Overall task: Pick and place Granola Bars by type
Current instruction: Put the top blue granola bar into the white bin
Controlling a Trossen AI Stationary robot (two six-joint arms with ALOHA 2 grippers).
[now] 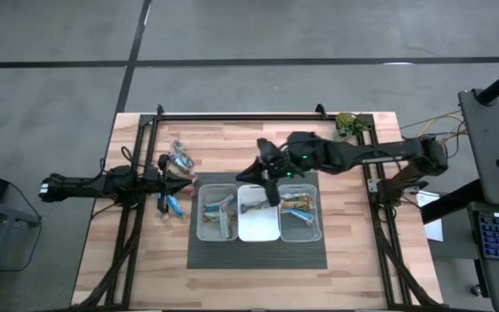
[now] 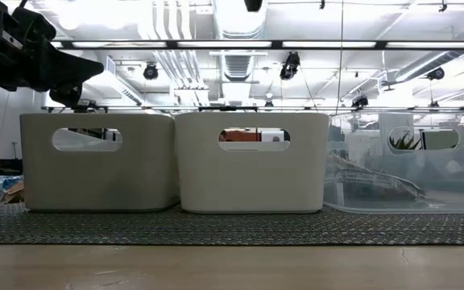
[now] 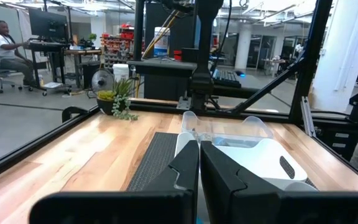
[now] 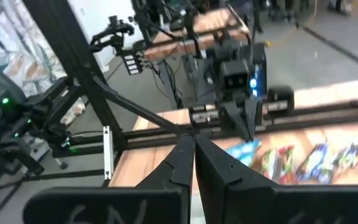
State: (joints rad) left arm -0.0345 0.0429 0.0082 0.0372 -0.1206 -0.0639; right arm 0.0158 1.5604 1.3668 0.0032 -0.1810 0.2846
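loose bars: blue and silvery wrappers, flat on table, left of bins
binned bars: in all three bins

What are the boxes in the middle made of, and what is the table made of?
The bins look like plastic: in the low view one is see-through, the others milky and smooth with cut-out handles. The table looks like light wood, with plank lines and grain. The mat under the bins looks dark and woven, perhaps rubber or fabric.
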